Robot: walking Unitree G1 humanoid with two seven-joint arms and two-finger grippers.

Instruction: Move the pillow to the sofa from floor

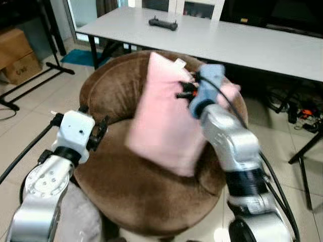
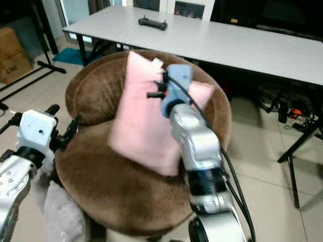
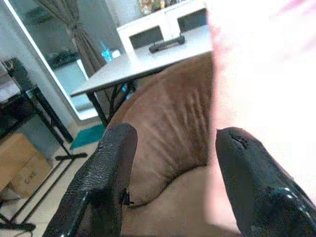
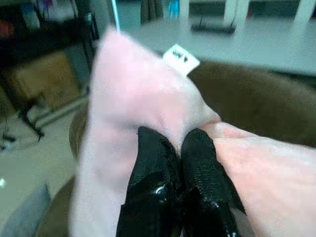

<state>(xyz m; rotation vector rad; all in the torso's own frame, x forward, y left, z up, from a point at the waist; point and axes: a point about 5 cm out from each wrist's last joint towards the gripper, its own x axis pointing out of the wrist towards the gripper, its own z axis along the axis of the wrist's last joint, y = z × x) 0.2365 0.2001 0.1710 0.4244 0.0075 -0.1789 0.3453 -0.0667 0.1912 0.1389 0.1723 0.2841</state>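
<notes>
while the right gripper (image 4: 178, 148) pinched the upper edge of the pink pillow (image 1: 164, 118), the pillow hung in the air over the seat of the brown sofa (image 1: 126, 191); the left gripper (image 3: 170, 163) hovered beside it, fingers spread, holding nothing.

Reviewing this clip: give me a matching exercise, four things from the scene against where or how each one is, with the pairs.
Things:
1. pink pillow
2. right hand
3. left hand
4. black controller

States:
A. lying on the grey table
B. open, beside the pillow's edge over the sofa
C. hanging in the air over the brown sofa's seat
D. pinched shut on the pillow's fabric

Pairs: 1-C, 2-D, 3-B, 4-A
</notes>
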